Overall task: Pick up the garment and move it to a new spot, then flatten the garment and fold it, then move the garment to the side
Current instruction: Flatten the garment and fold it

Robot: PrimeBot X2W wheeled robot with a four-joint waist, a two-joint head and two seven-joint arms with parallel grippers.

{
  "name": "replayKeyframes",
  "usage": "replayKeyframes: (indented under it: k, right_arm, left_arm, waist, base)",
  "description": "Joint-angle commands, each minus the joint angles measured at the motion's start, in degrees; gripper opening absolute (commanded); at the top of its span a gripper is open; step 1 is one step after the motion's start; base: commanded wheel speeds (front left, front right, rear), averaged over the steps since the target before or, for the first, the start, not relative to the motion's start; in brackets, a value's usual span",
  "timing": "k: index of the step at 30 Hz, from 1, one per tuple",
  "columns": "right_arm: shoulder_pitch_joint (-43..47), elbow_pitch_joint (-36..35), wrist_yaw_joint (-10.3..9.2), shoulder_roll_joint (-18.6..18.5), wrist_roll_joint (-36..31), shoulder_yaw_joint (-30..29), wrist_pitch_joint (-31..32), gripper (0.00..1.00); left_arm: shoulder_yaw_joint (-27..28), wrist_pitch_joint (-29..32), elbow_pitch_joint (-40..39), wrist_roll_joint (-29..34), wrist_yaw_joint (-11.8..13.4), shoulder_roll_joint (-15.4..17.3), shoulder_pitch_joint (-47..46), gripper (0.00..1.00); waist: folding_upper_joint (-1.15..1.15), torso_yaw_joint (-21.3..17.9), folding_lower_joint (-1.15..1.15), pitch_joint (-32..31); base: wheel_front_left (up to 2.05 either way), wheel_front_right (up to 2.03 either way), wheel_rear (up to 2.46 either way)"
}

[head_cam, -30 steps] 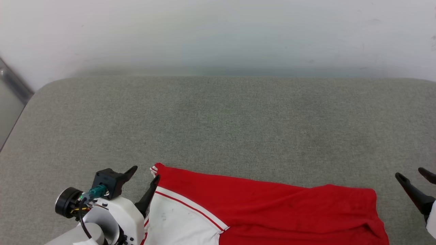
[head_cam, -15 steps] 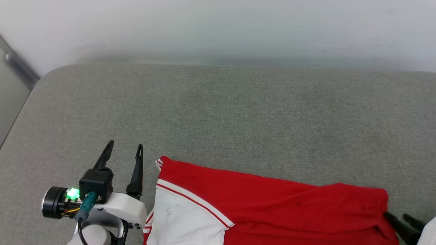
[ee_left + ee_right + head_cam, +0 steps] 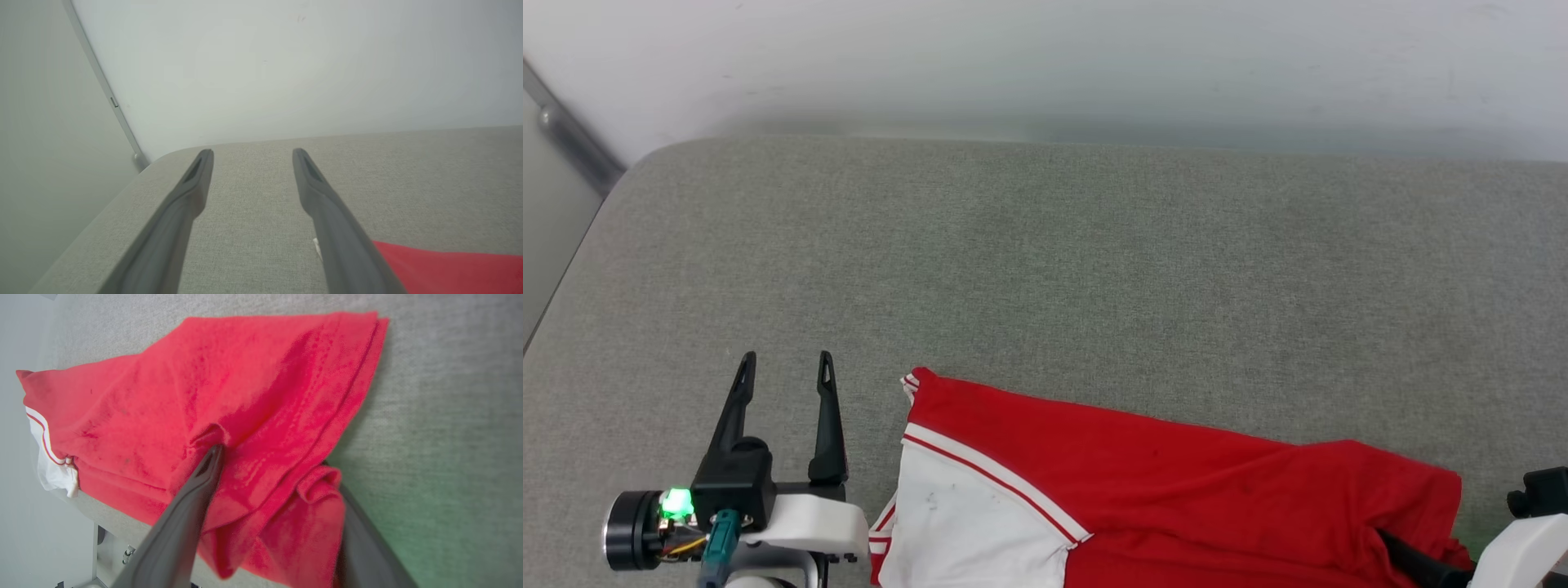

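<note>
Garment (image 3: 1176,490) at near edge of grey counter (image 3: 1045,269), rumpled, red side up, white sleeve toward left. Left end effector (image 3: 785,363) spread, empty, just beside sleeve corner. Right end effector (image 3: 273,461) spread astride bunched hem corner, not clamped. Likely flattening step, grasp pending. Next: close on hem fold, drag garment to the right, left staying open and empty.

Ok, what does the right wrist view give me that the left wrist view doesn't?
Right wrist view: the right hand open astride a bunched corner of the garment, one finger on top of the cloth, plus the white sleeve. Left wrist view: the left hand open over bare grey cushion, holding nothing, with the wall and a metal strip behind. Both: red cloth of the garment lying on the cushion.
</note>
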Motion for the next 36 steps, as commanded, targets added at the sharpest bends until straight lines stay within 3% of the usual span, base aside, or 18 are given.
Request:
replayKeyframes:
  k: [1,2,3,4,16,28,36]
  right_arm:
    - [0.38,0.85,-0.02,1.59,0.11,2.06,0.04,0.92]
    - [0.26,0.96,-0.02,1.72,0.55,2.39,0.17,0.4]
    - [0.17,1.06,-0.02,1.68,0.81,2.74,0.12,0.1]
    - [0.01,1.1,-0.02,1.44,0.84,2.92,-0.06,0.0]
    - [-0.82,1.07,-0.03,-4.02,3.24,2.02,-2.36,0.0]
    - [1.06,3.44,-0.03,-12.71,2.0,-0.87,-0.28,0.0]
    - [1.01,-9.17,-0.02,-12.83,4.94,0.46,7.11,0.0]
  left_arm:
    - [1.59,-0.13,-0.47,1.72,-0.66,-1.53,1.35,1.0]
    - [2.46,-0.14,-0.6,2.59,-1.11,-2.24,1.81,1.0]
    - [3.42,-0.14,-0.76,3.68,-1.3,-2.95,2.28,1.0]
    - [4.01,-0.13,-0.85,4.41,-1.76,-3.66,2.72,1.0]
    - [8.19,-0.14,-0.24,11.25,-5.85,-8.89,6.66,1.0]
    - [8.92,-0.13,0.32,13.22,-7.98,-10.25,8.82,1.0]
    - [8.88,-0.13,0.67,13.87,-9.0,-10.8,9.29,1.0]
  waist:
    - [0.0,0.05,0.0,-0.05]
    - [0.0,0.08,0.0,-0.12]
    - [0.0,0.1,0.0,-0.22]
    - [0.0,0.09,0.0,-0.34]
    - [0.0,-0.43,0.0,-3.48]
    - [0.0,-1.4,0.0,-5.58]
    - [0.0,-1.84,0.0,-5.44]
  base:
    - [0.0,0.0,0.0]
    - [0.0,0.0,0.0]
    - [0.0,0.0,0.0]
    - [0.0,0.0,0.0]
    - [0.0,0.0,0.0]
    - [0.0,0.0,0.0]
    - [0.0,0.0,0.0]
